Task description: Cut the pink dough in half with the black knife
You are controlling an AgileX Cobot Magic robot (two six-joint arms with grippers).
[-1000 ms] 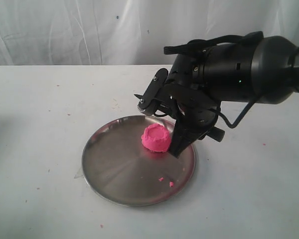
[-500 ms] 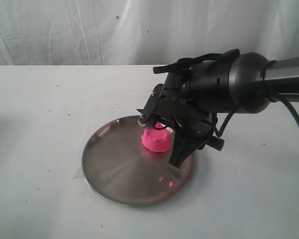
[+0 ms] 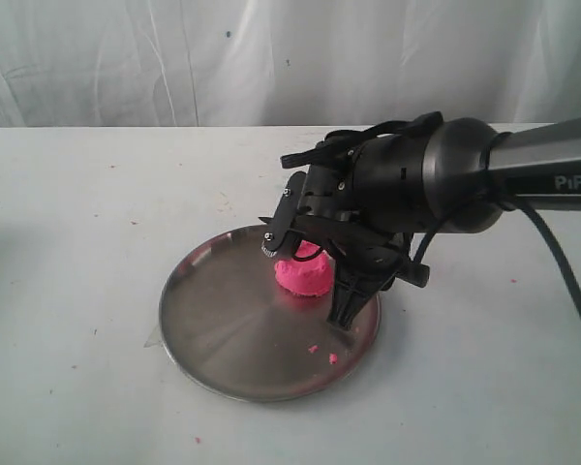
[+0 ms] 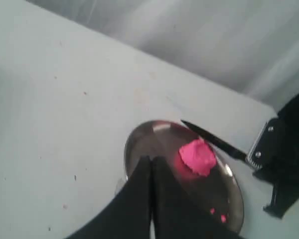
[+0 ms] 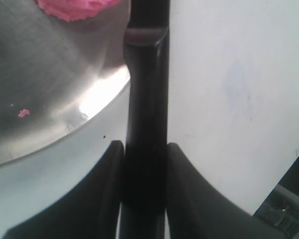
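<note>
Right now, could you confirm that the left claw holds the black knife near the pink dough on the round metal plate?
Not quite: the right claw holds the black knife, as the right wrist view shows. It is indeed near the pink dough on the round metal plate.

My right arm reaches in from the right with its wrist bent, so my right gripper points steeply downward. Its two fingers are clamped on either side of the handle of the black knife. My left gripper angles downward, fingers pressed together.
</note>
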